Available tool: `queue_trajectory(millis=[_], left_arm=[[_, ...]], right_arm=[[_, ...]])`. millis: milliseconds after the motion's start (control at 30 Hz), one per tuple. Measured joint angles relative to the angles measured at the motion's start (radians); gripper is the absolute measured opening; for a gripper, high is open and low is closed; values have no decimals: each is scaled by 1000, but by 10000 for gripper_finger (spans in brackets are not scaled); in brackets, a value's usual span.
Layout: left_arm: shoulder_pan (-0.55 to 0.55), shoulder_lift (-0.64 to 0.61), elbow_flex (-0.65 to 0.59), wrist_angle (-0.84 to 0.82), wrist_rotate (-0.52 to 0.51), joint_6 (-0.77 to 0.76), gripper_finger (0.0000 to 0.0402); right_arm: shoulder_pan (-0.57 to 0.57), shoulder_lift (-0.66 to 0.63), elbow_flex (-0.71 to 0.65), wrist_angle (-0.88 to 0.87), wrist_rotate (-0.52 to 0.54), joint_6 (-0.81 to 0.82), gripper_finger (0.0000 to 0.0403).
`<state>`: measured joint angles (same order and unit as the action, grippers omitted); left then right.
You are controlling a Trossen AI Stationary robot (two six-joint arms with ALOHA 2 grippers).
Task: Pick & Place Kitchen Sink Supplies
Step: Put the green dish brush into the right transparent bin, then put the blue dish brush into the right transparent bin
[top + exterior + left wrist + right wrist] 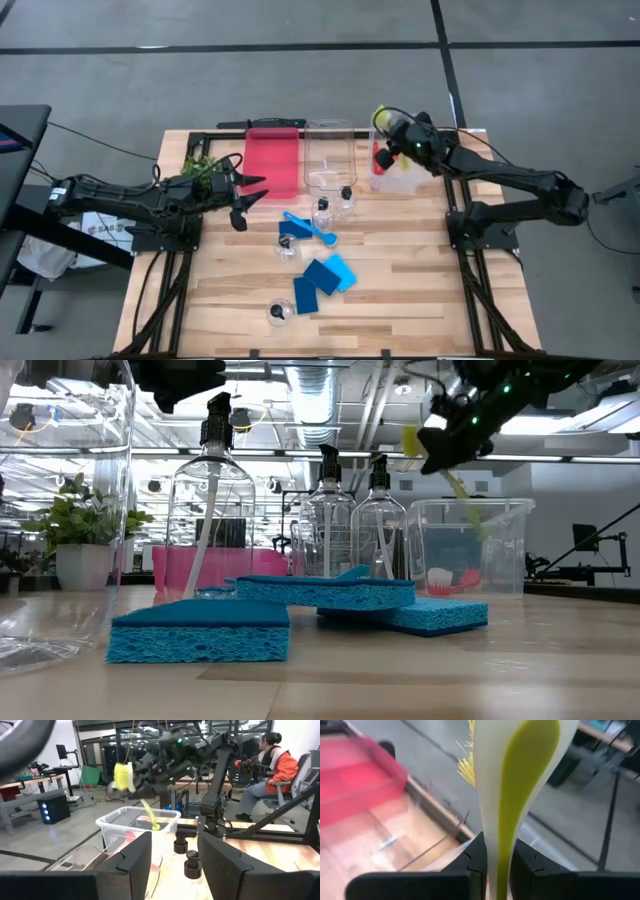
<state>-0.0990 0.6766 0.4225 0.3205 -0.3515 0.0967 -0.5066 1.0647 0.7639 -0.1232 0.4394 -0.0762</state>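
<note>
Yellow-green brush (506,795) between right gripper (496,862) fingers

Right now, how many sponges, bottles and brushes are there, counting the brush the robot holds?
Blue sponges: 4
Clear bottles: 4
Brushes: 3 (blue brush on the table, red brush in the clear bin, yellow-green brush in the right hand)
Total: 11

Yellow-green brush (507,785) held above bin; blue sponges (325,278), bottles (321,213), blue brush (308,227) mid-table.
</note>
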Motion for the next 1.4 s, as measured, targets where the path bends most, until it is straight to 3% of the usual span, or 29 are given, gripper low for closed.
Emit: queue_trajectory(millis=[300, 667, 833, 1000, 1200, 1400], left_arm=[[0, 1, 0, -5, 0, -1, 159], [0, 2, 0, -5, 0, -1, 159], [0, 15, 0, -1, 1, -1, 160], [0, 27, 0, -5, 0, -1, 161], [0, 30, 0, -5, 0, -1, 161], [0, 35, 0, -4, 1, -1, 161]], right_arm=[[-51, 71, 0, -78, -26, 78, 54], [-50, 54, 0, -113, -23, 78, 173], [-50, 43, 0, -110, -15, 78, 202], [-50, 14, 0, -109, 30, 78, 200], [-38, -58, 0, -109, 33, 78, 169], [63, -177, 0, -99, 31, 72, 125]])
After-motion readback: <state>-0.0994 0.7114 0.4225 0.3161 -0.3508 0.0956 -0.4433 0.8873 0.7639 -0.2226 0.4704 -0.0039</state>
